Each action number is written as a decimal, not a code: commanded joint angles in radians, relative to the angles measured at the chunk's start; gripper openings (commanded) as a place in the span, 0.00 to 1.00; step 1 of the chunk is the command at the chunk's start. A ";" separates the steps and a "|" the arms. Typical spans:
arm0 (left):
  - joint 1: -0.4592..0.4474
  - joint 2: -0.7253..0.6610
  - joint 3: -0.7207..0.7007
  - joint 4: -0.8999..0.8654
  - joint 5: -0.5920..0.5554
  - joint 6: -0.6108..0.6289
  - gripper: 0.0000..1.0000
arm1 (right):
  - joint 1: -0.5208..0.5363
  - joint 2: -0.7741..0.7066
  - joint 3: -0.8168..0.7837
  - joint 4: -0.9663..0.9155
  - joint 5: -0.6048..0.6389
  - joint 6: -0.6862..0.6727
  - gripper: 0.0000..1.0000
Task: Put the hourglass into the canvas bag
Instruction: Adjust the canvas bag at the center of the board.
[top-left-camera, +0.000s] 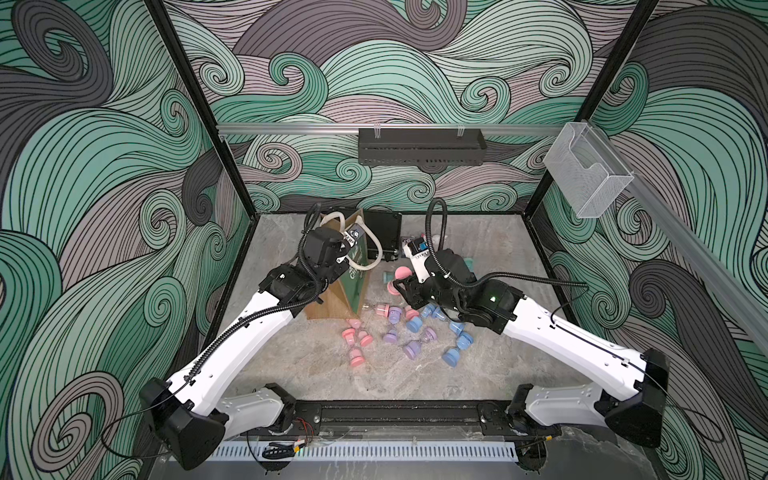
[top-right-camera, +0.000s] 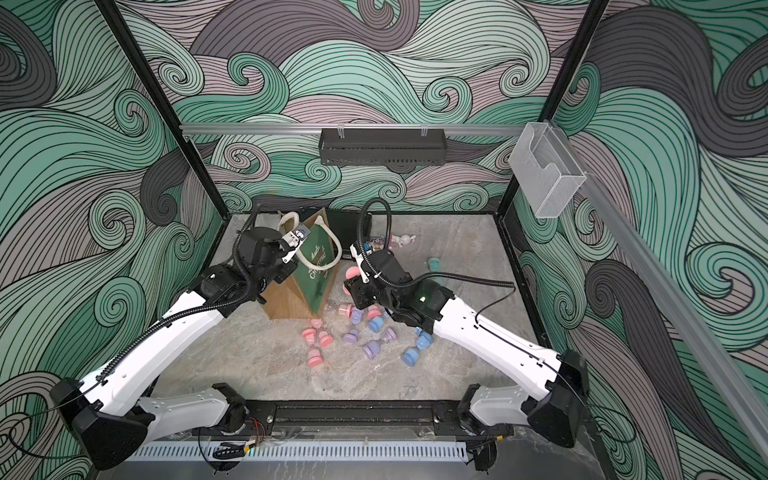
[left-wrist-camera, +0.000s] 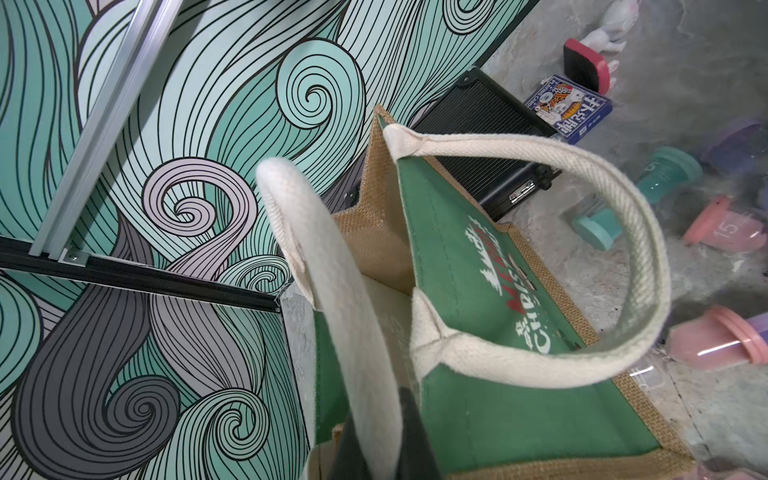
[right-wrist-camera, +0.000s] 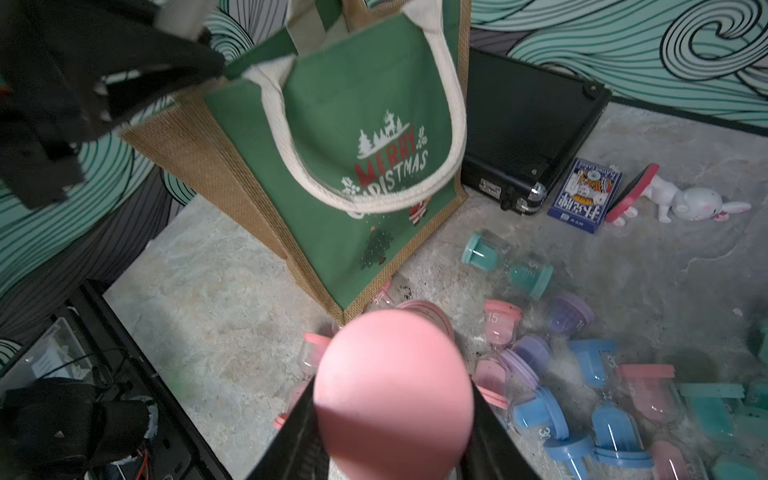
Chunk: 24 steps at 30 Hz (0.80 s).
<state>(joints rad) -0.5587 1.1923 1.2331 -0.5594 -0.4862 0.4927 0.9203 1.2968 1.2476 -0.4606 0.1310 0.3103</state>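
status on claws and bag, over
Left claw shut on bag handle. Right claw shut on pink hourglass, outside canvas bag. Other handle hangs down the front.

Rough burlap canvas bag (right-wrist-camera: 316, 104) with woven cloth handles (right-wrist-camera: 454, 104); matt plastic hourglass (right-wrist-camera: 392, 395).

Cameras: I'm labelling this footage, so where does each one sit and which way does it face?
Top views: high at the front, looking down and back over the table; left arm and right arm show.
Left wrist: on the left arm, looking past the left gripper, shut on a handle, into the canvas bag.
Right wrist: on the right arm, facing the bag's green side over the right gripper, shut on a pink hourglass.
Shared: both wrist views show the bag and black case.
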 joint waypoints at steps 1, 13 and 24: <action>0.012 0.021 0.089 0.056 -0.056 0.027 0.01 | -0.005 0.019 0.081 0.040 -0.006 -0.026 0.29; 0.227 0.063 0.302 0.105 0.266 -0.042 0.00 | -0.005 0.170 0.348 0.046 -0.022 -0.081 0.29; 0.442 0.120 0.367 0.152 0.641 -0.234 0.00 | -0.009 0.424 0.635 0.057 -0.035 -0.105 0.28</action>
<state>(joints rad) -0.1413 1.3357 1.6054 -0.4900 0.0048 0.3702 0.9199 1.6657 1.8072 -0.4259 0.1116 0.2173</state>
